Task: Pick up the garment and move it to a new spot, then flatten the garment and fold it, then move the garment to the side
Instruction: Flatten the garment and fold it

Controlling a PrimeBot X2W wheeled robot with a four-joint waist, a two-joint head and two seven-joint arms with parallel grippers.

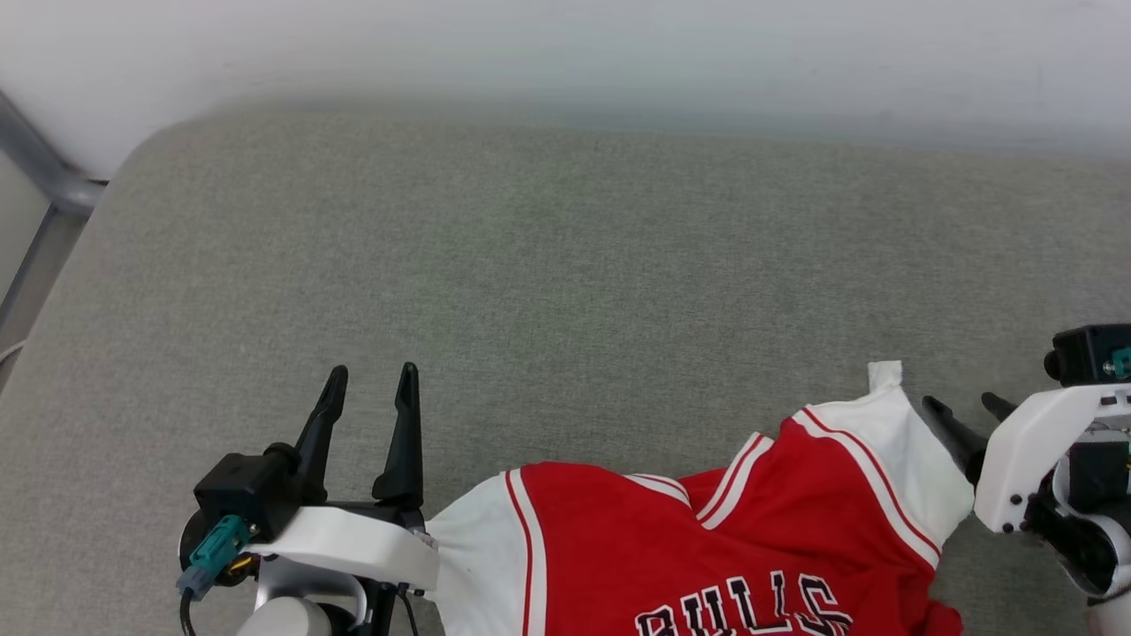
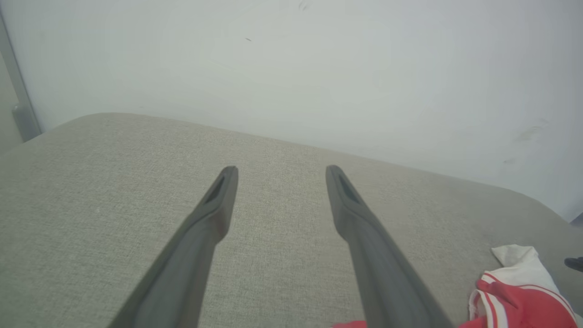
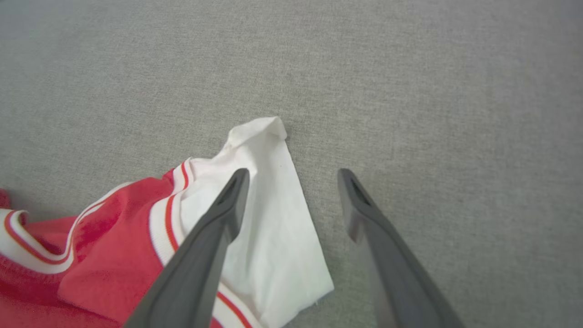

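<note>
The garment [image 1: 707, 539], a red jersey with white sleeves, striped trim and black letters, lies on the grey cushion at the bottom centre of the head view. My left gripper [image 1: 369, 382] stands open just left of its white left sleeve, fingers spread over bare cushion with nothing between them [image 2: 281, 173]. My right gripper [image 1: 967, 408] is open beside the right sleeve. In the right wrist view the white sleeve [image 3: 268, 218] lies under and left of my right gripper [image 3: 294, 175], whose left finger [image 3: 214, 237] hangs above the cloth. A corner of the garment [image 2: 519, 287] shows in the left wrist view.
The grey cushion [image 1: 565, 291] stretches wide beyond the garment to a pale wall [image 1: 565, 53]. A grey metal frame [image 1: 40, 185] stands at the far left edge, past the cushion's rounded corner.
</note>
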